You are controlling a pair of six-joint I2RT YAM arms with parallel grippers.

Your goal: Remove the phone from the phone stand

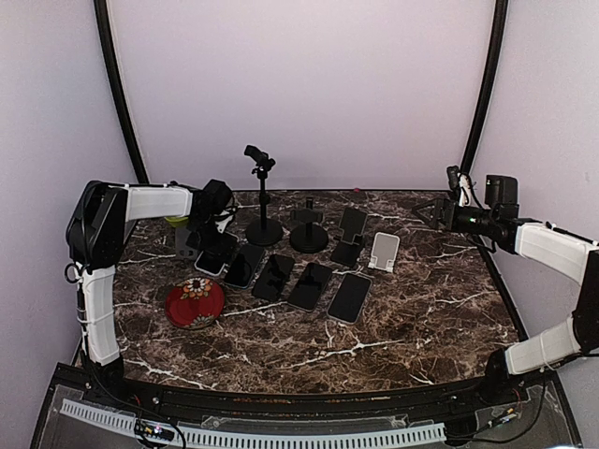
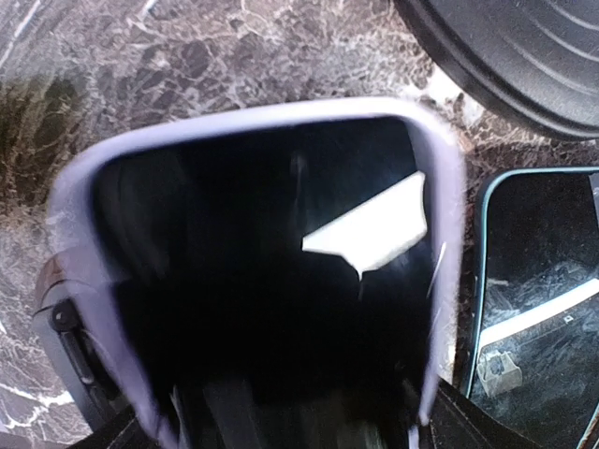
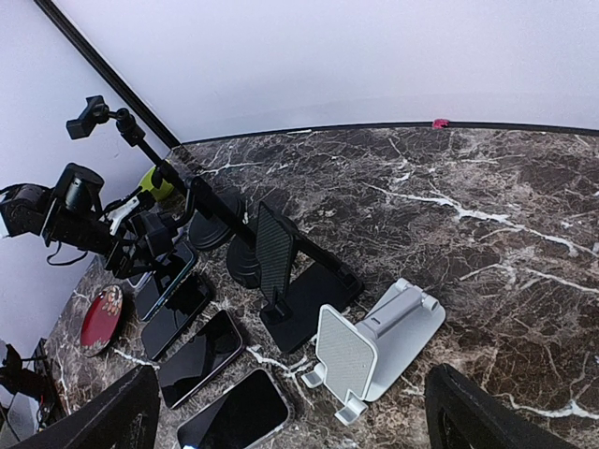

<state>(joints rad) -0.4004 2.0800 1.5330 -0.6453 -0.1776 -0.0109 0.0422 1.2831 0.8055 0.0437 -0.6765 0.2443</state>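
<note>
Overhead, a dark, white-veined marble tabletop is seen, closed in by plain pale walls. Near its far left corner the left gripper is lowered over the phone; whether the phone is clasped cannot be told. The right gripper is held above the far right edge. In the left wrist view the pale-cased phone is shown blurred, filling most of the frame above the marble. In the right wrist view the fingers are spread wide, with nothing held between them.
</note>
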